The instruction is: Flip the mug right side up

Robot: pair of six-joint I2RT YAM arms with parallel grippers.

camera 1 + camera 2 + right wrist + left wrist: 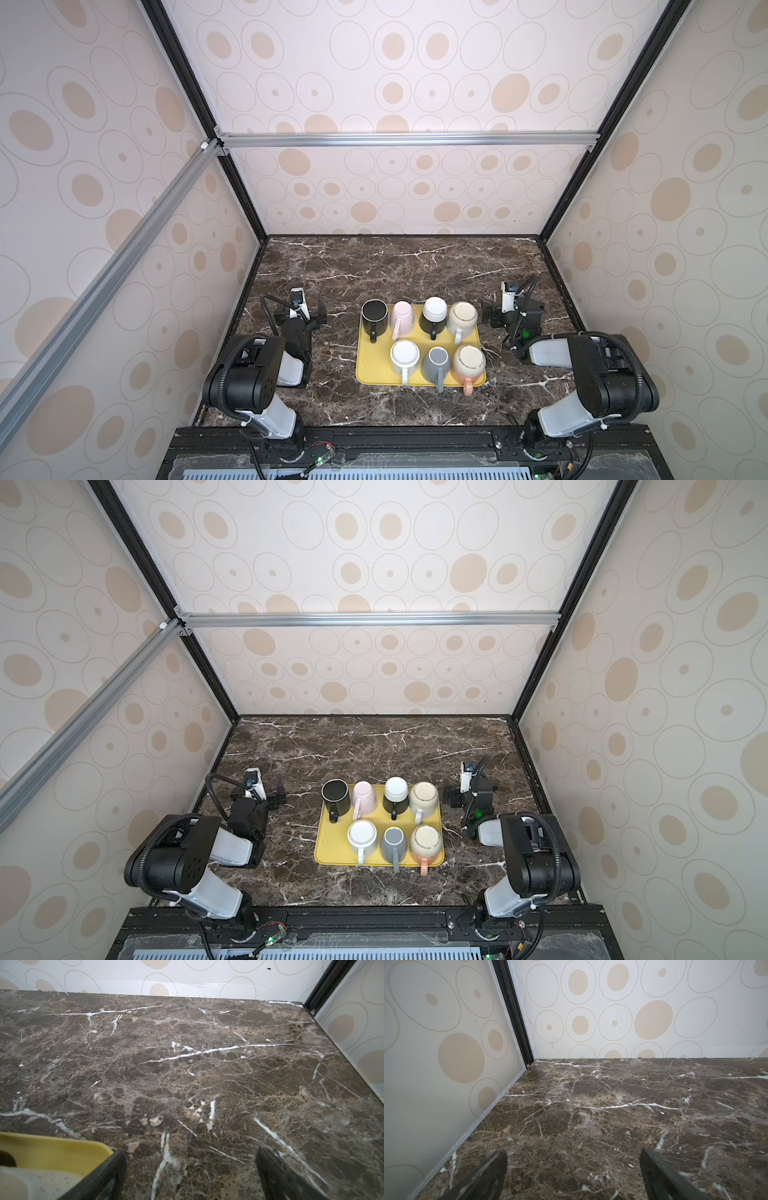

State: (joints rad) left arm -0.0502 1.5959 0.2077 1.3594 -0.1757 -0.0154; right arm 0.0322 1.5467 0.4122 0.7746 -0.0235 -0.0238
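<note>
Tabletop (374, 270) of dark marble carries everything. On the left, the left gripper (573, 1151) sits low, near the yellow tray (372, 361) but apart from it. Its jaws are spread as wide as they go and hold nothing. Its wrist view shows only bare marble between the fingers, so it seems to be standing clear of the crockery, not committed to a reach.

Seven mugs stand on the tray in two rows, every handle turned toward the robot, probably so there is a part to grasp.

- **Back row:** a black mug (374, 319) at the back left corner, apparently mouth up. Next come a pink mug (402, 319), a black-and-white mug (434, 318) and a speckled mug (462, 319).
- **Front row:** a white mug (405, 358), a grey mug (436, 365) and a peach-handled mug (468, 362).

Most seem to rest on their rims with bases up, though from above I cannot be sure of each one, nor tell which mug the task means.

The right gripper (192, 1151) sits just beside the tray's back right corner, equally wide open and empty. It is close to the speckled mug, so it is likely the better placed for that side.
</note>
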